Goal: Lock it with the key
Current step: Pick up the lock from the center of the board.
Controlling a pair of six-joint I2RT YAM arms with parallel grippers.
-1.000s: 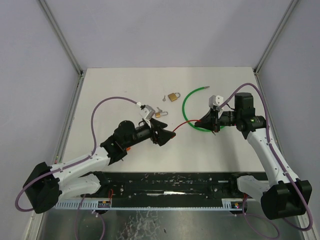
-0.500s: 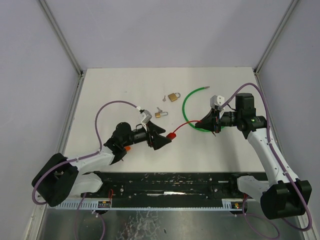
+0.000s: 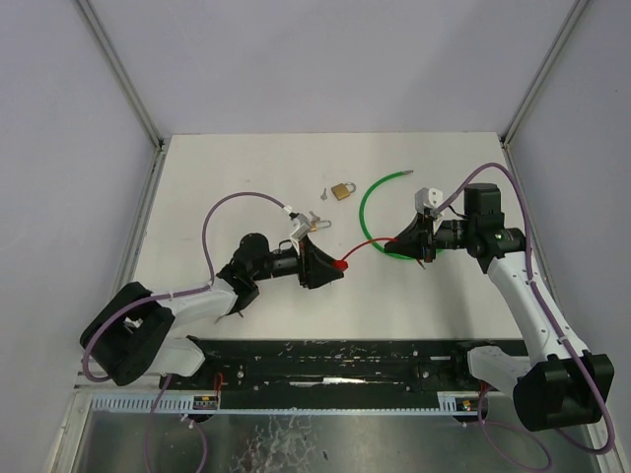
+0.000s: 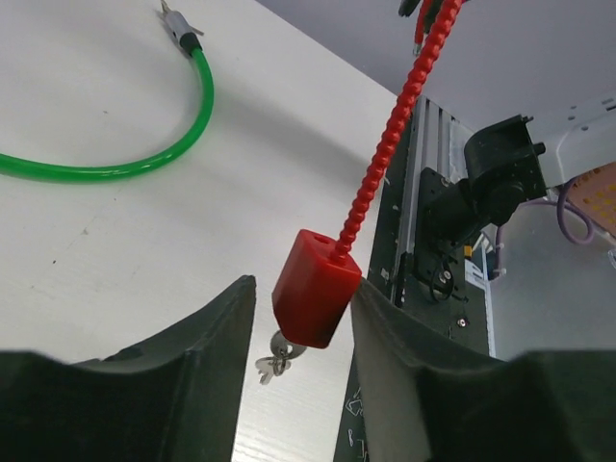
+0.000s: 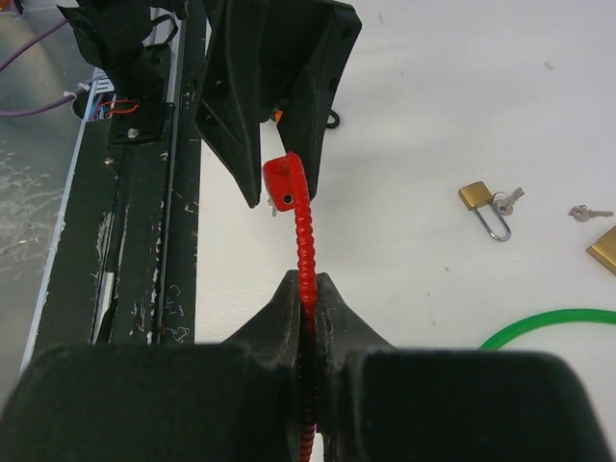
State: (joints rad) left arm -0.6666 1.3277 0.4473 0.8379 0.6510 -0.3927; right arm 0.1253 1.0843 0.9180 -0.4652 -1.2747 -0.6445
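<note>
A red lock body (image 4: 316, 298) hangs at the end of a ribbed red cable (image 4: 385, 154), with a small silver key (image 4: 272, 358) dangling under it. My left gripper (image 4: 303, 289) stands around that body: the right finger touches it and a gap shows at the left finger. In the top view the body (image 3: 342, 263) sits at the left gripper (image 3: 330, 268). My right gripper (image 5: 306, 284) is shut on the red cable (image 5: 303, 241) further along, holding it above the table, with the lock body (image 5: 282, 178) straight ahead of it.
A green cable (image 3: 363, 203) loops on the table beside the right gripper (image 3: 419, 243). A brass padlock (image 3: 342, 190) with a loose key (image 3: 322, 194) lies further back. A second brass padlock (image 5: 604, 248) shows at the right wrist view's edge. The black rail (image 3: 335, 360) runs along the near edge.
The left arm has moved down a little with its jaws at the red lock body, and the jaws have narrowed. The right arm holds the cable as before.
</note>
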